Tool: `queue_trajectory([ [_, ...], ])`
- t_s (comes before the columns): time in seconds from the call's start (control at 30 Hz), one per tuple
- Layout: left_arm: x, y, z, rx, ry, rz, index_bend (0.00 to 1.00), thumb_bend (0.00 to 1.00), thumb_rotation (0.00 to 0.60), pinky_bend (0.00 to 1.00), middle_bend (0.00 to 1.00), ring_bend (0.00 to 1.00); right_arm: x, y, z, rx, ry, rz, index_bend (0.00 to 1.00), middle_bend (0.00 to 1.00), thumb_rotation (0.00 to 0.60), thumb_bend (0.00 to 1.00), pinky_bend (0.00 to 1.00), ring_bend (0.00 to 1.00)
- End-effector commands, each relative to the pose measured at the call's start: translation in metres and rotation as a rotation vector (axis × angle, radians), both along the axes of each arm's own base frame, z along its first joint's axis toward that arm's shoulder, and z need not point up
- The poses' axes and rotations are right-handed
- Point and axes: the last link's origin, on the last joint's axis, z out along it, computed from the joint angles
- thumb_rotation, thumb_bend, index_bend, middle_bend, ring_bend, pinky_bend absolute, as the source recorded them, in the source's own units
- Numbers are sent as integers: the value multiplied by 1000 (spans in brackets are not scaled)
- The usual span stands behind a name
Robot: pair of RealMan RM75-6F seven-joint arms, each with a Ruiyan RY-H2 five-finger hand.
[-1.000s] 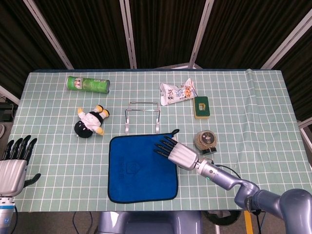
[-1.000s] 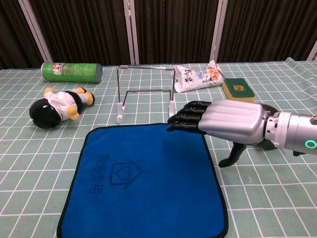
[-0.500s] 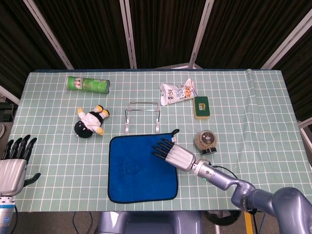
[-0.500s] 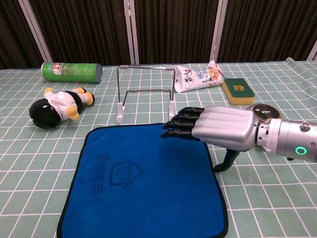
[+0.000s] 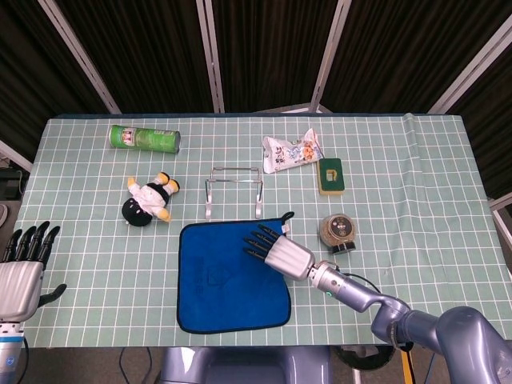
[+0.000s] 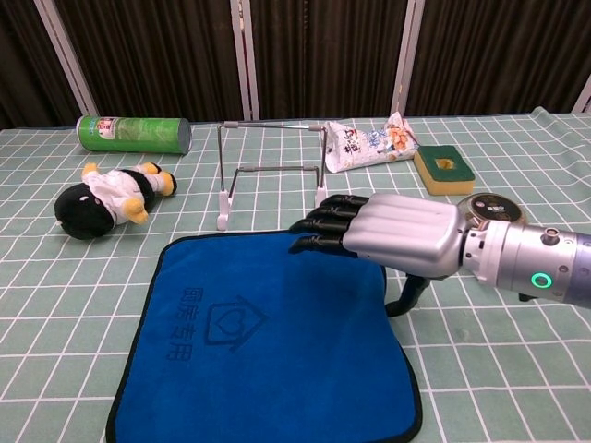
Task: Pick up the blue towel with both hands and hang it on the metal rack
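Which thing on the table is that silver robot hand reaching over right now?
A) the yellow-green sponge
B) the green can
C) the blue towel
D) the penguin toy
C: the right hand stretches flat over the far right part of the blue towel, fingers apart, holding nothing.

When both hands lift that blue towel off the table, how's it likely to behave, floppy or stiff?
Probably floppy: the blue towel lies flat as thin cloth, so it should sag between two grips. Likely light too, given how thin its dark edge looks. It may slide on the checkered tablecloth rather than bunch under the right hand, so pinching corners seems safer. The left hand is well off it.
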Motion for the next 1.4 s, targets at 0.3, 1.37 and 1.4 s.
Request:
queue_trajectory([
  [0.3,0,0,1,0,-4,1,0,0,600,0,0,0,0,1,0,21,-30,-16,188,16,600,258,0,0],
  [1.37,36,91,-115,-458,49,-532,309,52,600,0,0,0,13,7,0,41,-92,-58,652,57,600,418,0,0],
  [1.4,37,93,-121,-475,49,-545,325,52,600,0,0,0,14,8,0,42,-91,-59,652,57,600,418,0,0],
])
